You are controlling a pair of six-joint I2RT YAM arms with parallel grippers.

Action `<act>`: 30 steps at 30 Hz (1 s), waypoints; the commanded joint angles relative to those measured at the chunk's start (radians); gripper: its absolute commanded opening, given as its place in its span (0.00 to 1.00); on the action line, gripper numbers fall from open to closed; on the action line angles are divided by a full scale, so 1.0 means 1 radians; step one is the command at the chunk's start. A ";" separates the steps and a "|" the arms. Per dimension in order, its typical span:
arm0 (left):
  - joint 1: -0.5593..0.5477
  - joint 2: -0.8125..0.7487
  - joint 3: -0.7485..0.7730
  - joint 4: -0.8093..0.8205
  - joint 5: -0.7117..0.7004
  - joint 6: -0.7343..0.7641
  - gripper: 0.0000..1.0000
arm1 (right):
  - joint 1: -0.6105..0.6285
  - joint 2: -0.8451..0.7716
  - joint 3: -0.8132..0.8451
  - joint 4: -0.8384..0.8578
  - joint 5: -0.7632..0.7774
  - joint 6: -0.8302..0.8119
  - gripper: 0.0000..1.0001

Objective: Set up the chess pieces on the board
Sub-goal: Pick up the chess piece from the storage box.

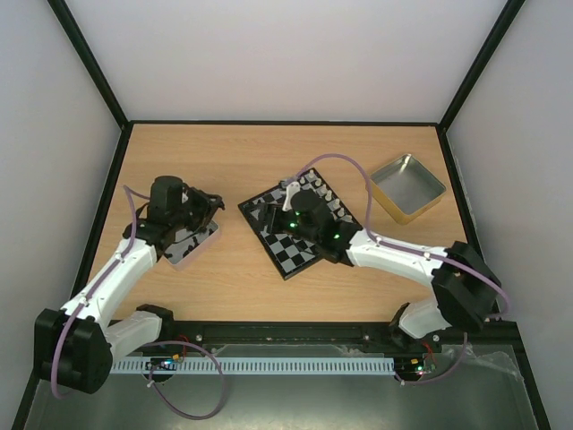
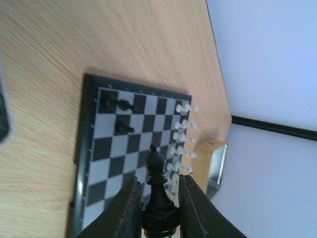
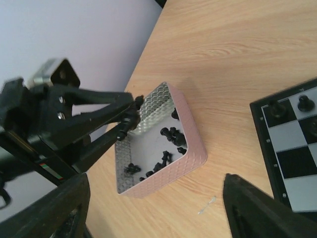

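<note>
My left gripper [image 2: 158, 179] is shut on a black bishop [image 2: 156, 163], held upright above the table; in the top view the left gripper [image 1: 206, 202] hovers over the far end of a tin [image 1: 183, 253]. The board [image 2: 113, 153] lies ahead of it with a row of white pieces [image 2: 181, 135] along its far side and three black pieces [image 2: 119, 104] near one corner. My right gripper [image 3: 156, 181] is open and empty; in the top view it [image 1: 279, 215] sits over the board [image 1: 295, 260]. Its view shows the pinkish tin [image 3: 173, 171] holding several black pieces [image 3: 170, 135].
An empty gold-rimmed tin [image 1: 407, 186] stands at the back right, also seen past the board in the left wrist view [image 2: 216, 158]. A small pale scrap [image 3: 207, 204] lies on the table between tin and board. The board's corner [image 3: 290, 144] shows at the right.
</note>
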 commanded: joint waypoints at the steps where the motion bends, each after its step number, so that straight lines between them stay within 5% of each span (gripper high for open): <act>1: -0.025 0.000 -0.028 0.093 0.113 -0.159 0.18 | 0.053 0.066 0.077 0.049 0.100 -0.038 0.67; 5: -0.033 0.002 -0.043 0.118 0.131 -0.206 0.18 | 0.076 0.103 0.093 0.057 0.108 -0.049 0.53; 30: -0.062 0.033 -0.063 0.149 0.125 -0.245 0.17 | 0.115 0.255 0.249 -0.055 0.121 -0.096 0.24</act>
